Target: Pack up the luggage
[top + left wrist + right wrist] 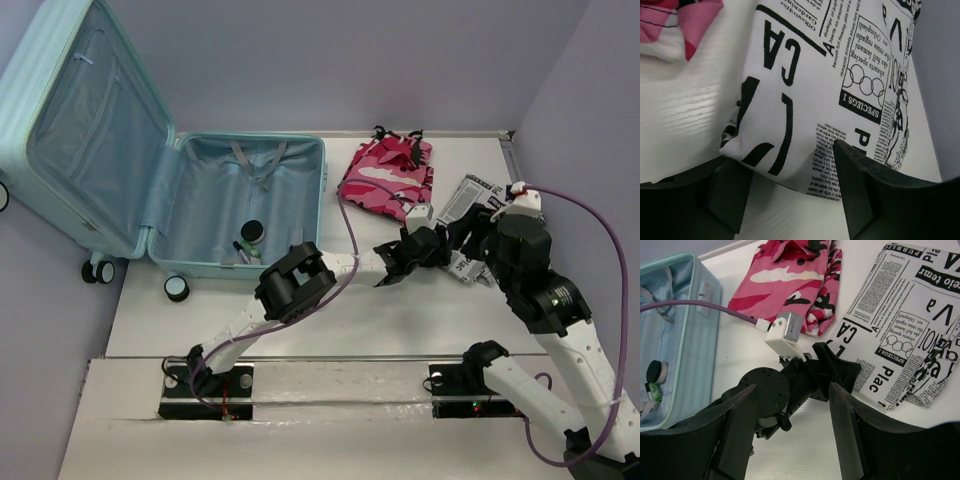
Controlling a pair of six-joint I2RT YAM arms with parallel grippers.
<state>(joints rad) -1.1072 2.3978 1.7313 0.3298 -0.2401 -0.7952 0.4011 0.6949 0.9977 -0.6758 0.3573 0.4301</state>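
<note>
The pale aqua luggage (pixel 300 200) lies open at the left, its lid (pixel 80 120) propped up; it also shows in the right wrist view (pixel 695 325). A newspaper-print cloth (pixel 468 200) lies flat at the right. My left gripper (pixel 432 242) is open, its fingers (pixel 855 185) at the cloth's near edge (pixel 830 75), with the corner reaching between the jaws. My right gripper (pixel 470 235) is open and empty, held above the table (pixel 790 425), looking down at the left gripper (pixel 835 370) and the cloth (pixel 900 325).
A pink camouflage shirt (pixel 390 172) lies folded between the suitcase and the cloth, also in the wrist views (pixel 680 20) (pixel 790 275). A small round jar (pixel 252 232) and a green item (pixel 243 247) lie inside the suitcase. A wall runs along the right.
</note>
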